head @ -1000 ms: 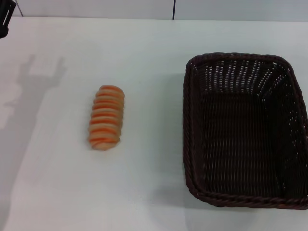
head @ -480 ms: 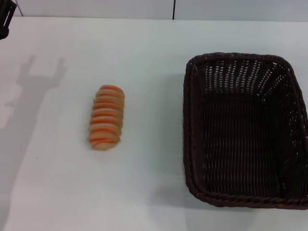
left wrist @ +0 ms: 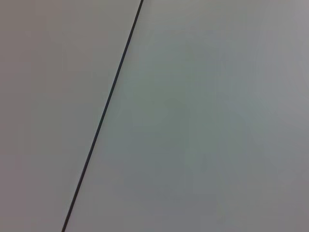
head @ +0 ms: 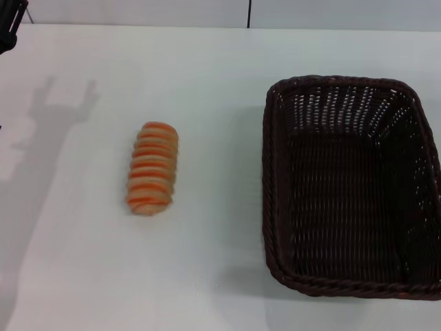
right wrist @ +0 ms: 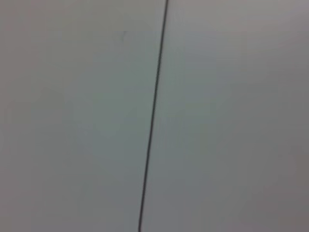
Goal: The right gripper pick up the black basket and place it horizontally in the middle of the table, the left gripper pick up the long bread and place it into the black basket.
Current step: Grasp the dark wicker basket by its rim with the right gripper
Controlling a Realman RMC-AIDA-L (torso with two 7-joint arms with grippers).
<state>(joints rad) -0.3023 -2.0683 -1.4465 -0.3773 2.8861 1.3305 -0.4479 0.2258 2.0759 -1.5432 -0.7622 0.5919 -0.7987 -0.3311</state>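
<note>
Black basket (head: 350, 186) upright at the table's (head: 207, 76) right side, cut by the frame edge. Long bread (head: 152, 168) lying left of it, well apart, untouched. Left gripper (head: 9, 24) barely visible at far-left corner; finger state unclear. Right gripper unseen.

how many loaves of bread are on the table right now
1. The long bread lies on the table, left of the black basket and apart from it. The basket holds nothing, though its near wall hides a strip of its floor.
</note>
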